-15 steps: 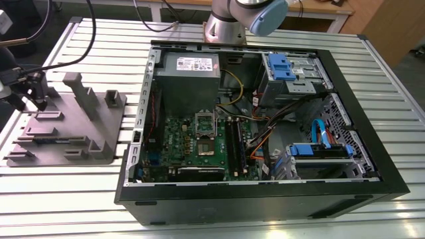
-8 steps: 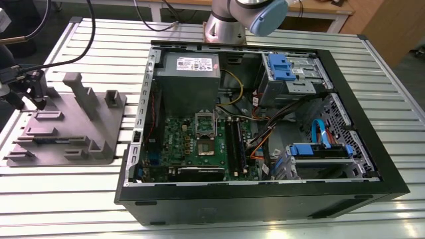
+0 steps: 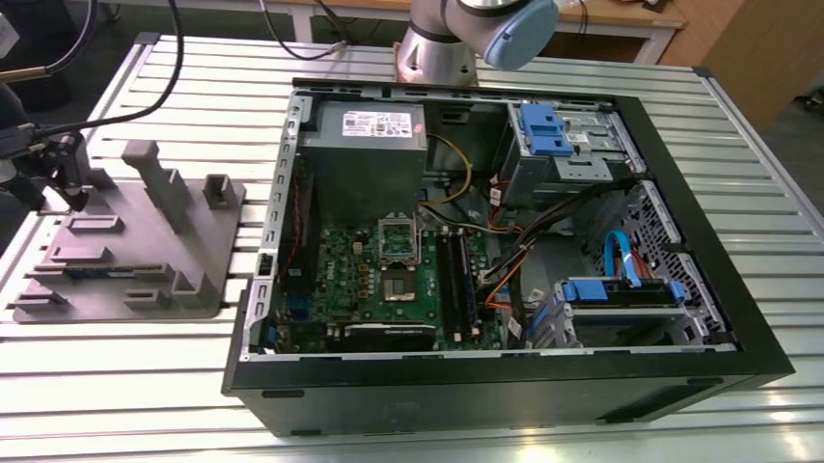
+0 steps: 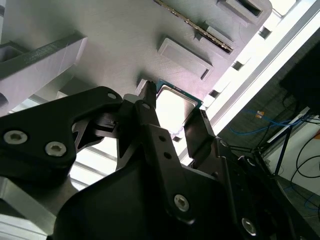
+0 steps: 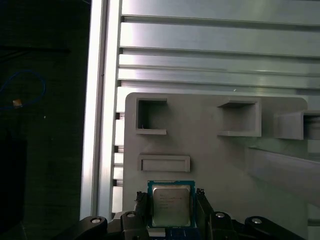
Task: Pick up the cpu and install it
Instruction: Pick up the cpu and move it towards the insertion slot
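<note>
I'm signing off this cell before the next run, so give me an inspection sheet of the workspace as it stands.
Surface: slatted metal table, carrying a grey fixture plate and an open computer case.
Job's things: cpu lying flat on the fixture plate, metal top up.
Clutter: one memory stick in a fixture plate slot.
End effector: low over the fixture plate, astride the cpu; grip cannot be judged.
Cables: black cables crossing the table at the exterior view's left; coloured wires inside the case.
Surroundings: wooden furniture beyond the table.
</note>
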### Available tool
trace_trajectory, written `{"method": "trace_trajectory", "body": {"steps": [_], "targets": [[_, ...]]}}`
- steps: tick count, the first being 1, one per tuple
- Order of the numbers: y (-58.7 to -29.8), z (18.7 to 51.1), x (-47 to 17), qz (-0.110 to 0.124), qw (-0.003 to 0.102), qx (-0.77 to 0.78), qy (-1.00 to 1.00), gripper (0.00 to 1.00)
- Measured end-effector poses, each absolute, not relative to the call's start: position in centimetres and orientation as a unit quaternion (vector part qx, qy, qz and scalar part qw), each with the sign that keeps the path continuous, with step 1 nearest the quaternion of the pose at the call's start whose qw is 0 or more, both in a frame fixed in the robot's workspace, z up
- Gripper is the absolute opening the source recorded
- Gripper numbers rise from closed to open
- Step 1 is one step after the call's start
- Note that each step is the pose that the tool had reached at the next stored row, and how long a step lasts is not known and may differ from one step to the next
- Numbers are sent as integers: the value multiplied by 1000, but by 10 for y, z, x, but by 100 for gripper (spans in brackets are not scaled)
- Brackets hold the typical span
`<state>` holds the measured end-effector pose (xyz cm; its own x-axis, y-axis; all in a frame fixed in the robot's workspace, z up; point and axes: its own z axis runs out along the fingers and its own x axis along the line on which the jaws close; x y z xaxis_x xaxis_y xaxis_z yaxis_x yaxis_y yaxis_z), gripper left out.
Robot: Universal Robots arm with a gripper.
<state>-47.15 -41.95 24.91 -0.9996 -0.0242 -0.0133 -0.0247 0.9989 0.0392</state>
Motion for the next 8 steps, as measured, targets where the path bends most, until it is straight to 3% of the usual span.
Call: {"method": "trace_trajectory", "body": {"steps": [8], "targets": [[-420, 252, -471, 20, 6, -12, 1000, 47]]}}
